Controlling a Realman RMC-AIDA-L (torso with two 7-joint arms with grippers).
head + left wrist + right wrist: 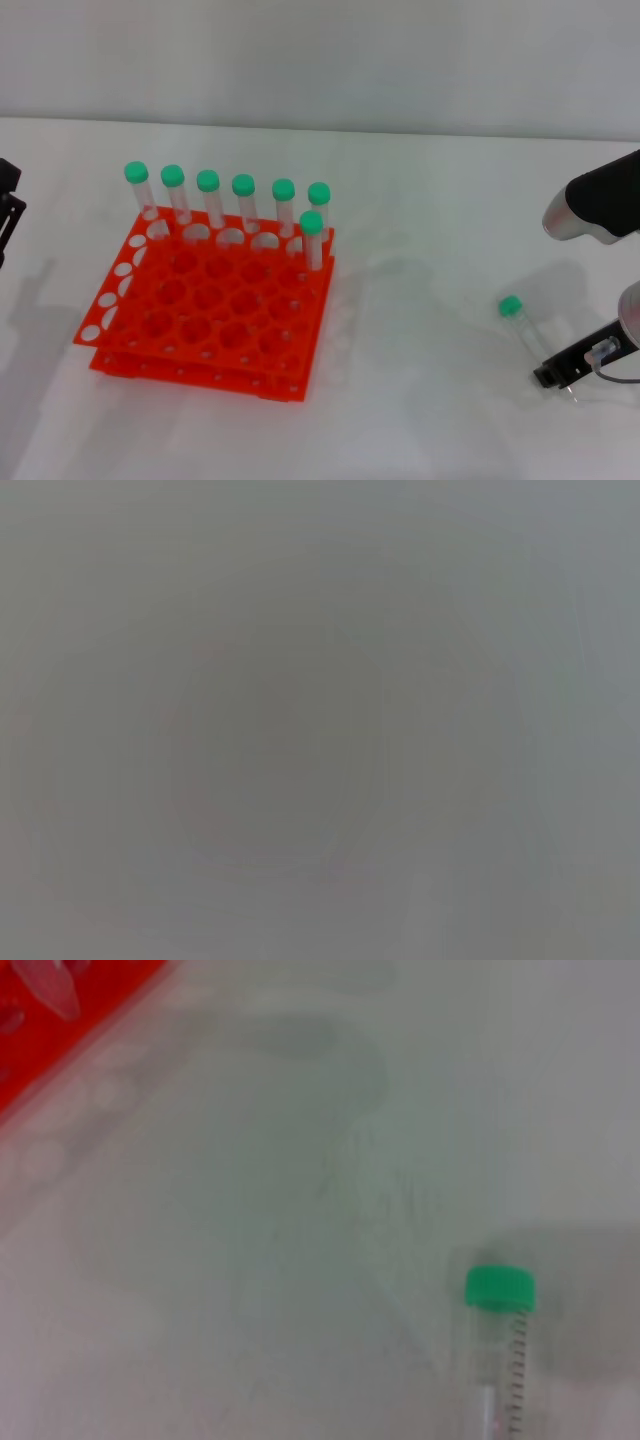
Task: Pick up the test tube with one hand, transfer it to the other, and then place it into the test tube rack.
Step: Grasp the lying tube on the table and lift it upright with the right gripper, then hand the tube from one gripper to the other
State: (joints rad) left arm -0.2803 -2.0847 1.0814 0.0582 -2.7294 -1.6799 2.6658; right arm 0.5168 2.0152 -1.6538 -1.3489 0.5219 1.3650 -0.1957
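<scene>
A test tube (522,325) with a green cap lies on the white table at the right, cap pointing away from me. It also shows in the right wrist view (495,1350), close below the camera. My right gripper (562,372) is low over the tube's rounded end, and a black part of it crosses the tube there. The orange-red test tube rack (205,325) stands left of centre. My left gripper (8,212) is at the far left edge, away from the rack. The left wrist view shows only a grey blur.
Several identical green-capped tubes (246,205) stand upright in the rack's far row, and one (312,240) stands one row nearer at the right corner. A corner of the rack (60,1030) shows in the right wrist view. Bare white table lies between the rack and the loose tube.
</scene>
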